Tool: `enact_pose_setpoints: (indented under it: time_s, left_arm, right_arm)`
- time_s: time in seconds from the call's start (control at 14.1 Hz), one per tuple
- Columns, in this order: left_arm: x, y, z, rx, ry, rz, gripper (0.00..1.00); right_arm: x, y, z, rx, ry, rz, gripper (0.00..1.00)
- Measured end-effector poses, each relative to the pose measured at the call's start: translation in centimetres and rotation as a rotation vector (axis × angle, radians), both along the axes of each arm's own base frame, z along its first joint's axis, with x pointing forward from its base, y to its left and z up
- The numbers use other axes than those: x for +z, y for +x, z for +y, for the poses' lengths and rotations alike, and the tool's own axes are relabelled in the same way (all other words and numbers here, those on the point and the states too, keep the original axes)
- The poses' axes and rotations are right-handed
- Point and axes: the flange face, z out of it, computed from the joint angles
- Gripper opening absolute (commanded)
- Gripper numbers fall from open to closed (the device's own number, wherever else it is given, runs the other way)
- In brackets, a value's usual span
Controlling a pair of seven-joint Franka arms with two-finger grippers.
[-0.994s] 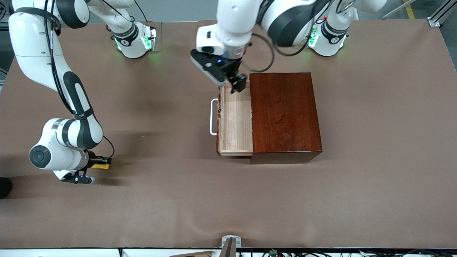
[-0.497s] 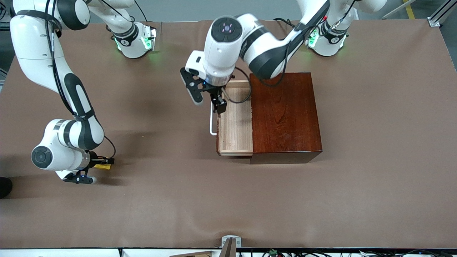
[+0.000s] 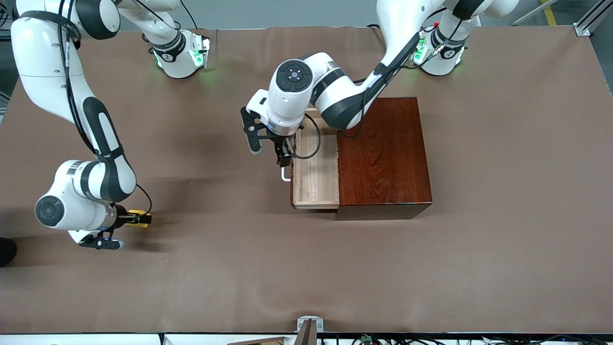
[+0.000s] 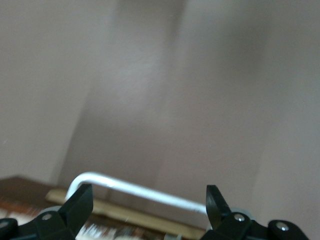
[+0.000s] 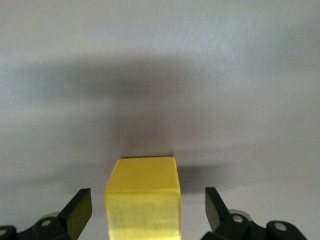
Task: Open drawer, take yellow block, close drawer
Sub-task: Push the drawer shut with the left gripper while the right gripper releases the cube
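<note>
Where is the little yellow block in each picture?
Front view: the yellow block sits on the brown table at the right arm's end, by the right end effector.
Left wrist view: not in it.
Right wrist view: the block sits between the open fingers.
Shared landmark: the brown table.

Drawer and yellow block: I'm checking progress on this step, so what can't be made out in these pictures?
- Drawer: front view, the left arm hides its end toward the bases and most of the white handle.
- Yellow block: right wrist view, cut off by the picture's edge; front view, the right gripper covers most of it.
- Left gripper: left wrist view shows only fingertips; contact with the handle is unclear.
</note>
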Motion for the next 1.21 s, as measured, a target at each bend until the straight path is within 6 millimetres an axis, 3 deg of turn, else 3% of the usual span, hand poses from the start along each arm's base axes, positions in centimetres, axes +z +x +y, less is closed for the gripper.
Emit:
enact_pose_setpoints:
  time_s: [0.14, 0.35, 0.5, 0.71, 0.99, 1.21]
  left_arm:
    - [-1.1, -0.8, -0.9, -0.051, -0.001, -0.005, 1.00]
    - [-2.3, -0.5, -0.6, -0.102, 0.016, -0.012, 1.00]
    - [-2.9, -0.2, 0.0, -0.143, 0.064, -0.017, 1.00]
    - [-3.7, 0.1, 1.2, -0.179, 0.166, -0.026, 1.00]
    - [-3.7, -0.1, 1.4, -0.193, 0.206, -0.023, 1.00]
    - [-3.6, 0.4, 2.3, -0.199, 0.272, -0.018, 1.00]
  right_arm:
    - [3.4, 0.4, -0.1, -0.002, 0.003, -0.001, 1.00]
    - [11.9, 0.3, 0.0, -0.001, 0.006, -0.046, 1.00]
    - [17.9, -0.7, 0.3, 0.002, 0.010, -0.071, 1.00]
    - [25.0, -3.1, 0.5, 0.005, 0.017, -0.072, 1.00]
    - [32.6, -7.1, 1.0, 0.043, 0.025, -0.095, 1.00]
    - [36.4, -10.3, 1.8, 0.060, 0.034, -0.076, 1.00]
